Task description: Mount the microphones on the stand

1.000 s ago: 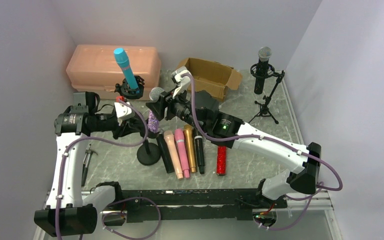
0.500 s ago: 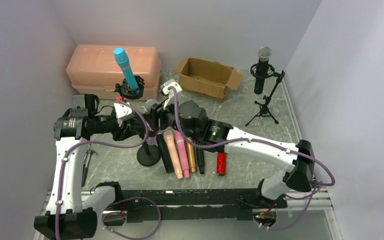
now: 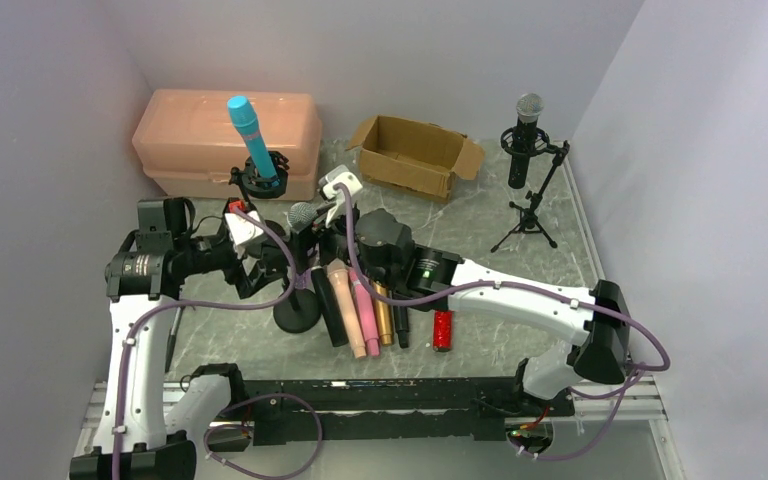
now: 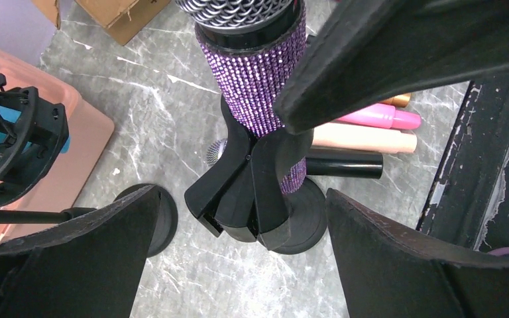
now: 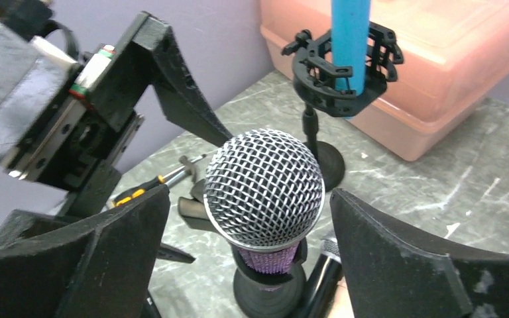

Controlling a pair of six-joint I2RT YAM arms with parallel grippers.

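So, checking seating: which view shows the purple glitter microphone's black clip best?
Left wrist: the black clip hugs the purple glitter microphone, clearly. Right wrist shows a sliver below the mesh head; top external, almost nothing.

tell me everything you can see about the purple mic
The purple mic has a rhinestone-like glitter body, a black collar and a round silver mesh head. It stands nearly upright, its lower body seated in the black clip of a round-based stand, left of the loose mics lying flat. The open right gripper flanks its head, apparently without touching.
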